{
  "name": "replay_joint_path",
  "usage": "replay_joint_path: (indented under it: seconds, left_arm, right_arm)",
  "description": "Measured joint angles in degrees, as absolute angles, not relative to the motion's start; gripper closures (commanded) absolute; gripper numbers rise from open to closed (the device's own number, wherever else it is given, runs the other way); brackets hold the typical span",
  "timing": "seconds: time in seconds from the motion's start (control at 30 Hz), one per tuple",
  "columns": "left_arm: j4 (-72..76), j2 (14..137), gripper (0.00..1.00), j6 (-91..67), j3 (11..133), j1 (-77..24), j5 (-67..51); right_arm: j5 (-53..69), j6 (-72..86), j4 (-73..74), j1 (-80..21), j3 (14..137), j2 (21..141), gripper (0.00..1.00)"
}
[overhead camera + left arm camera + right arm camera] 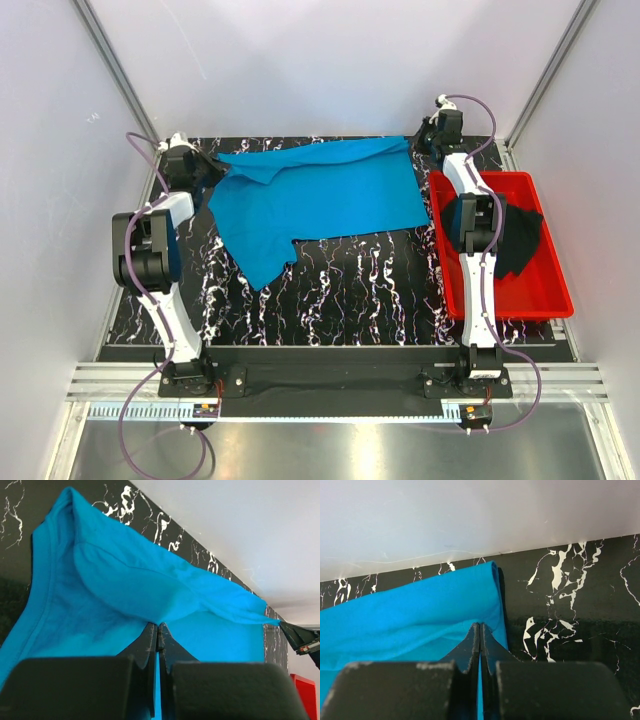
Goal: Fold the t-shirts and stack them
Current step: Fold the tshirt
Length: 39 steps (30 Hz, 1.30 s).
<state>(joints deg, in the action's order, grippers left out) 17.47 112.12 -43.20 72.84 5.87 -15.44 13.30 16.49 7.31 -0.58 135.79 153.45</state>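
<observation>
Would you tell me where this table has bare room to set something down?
Bare table runs along the near strip, between the near edge of the blue t-shirt and the arm bases, widest beside the red tray. Crowded: the far half, spanned by that shirt; the tray holds the black t-shirt.

The top camera is looking down across the whole bench (340,290), while wrist cameras are peering closely past the left claw (158,630) and right claw (480,629) at one blue t-shirt (320,200).

Left tool (158,626) and right tool (480,625) sit clamped, reaching far forward.
</observation>
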Motion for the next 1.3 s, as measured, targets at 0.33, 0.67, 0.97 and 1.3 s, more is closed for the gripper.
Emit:
replay_joint_path:
  seconds: [0.33, 0.67, 0.97, 1.3]
  left_arm:
    - [14.76, 110.91, 0.46, -42.7, 68.53, 5.89, -13.78]
    - [7.51, 100.25, 0.54, -43.13, 63.94, 5.91, -3.77]
    - [-2.68, 103.88, 0.5, -44.29, 70.19, 3.18, -1.65]
    - [-21.87, 109.47, 0.48, -45.04, 78.43, 0.58, 2.63]
  right_arm:
    - [12.91, 17.82, 14.72, -0.58, 138.1, 153.45, 0.6]
    - [9.96, 18.35, 25.74, -0.75, 140.25, 151.65, 0.43]
    - [8.88, 16.78, 32.4, -5.34, 137.43, 147.68, 0.38]
    - [4.78, 11.77, 41.65, -17.91, 132.64, 144.46, 0.32]
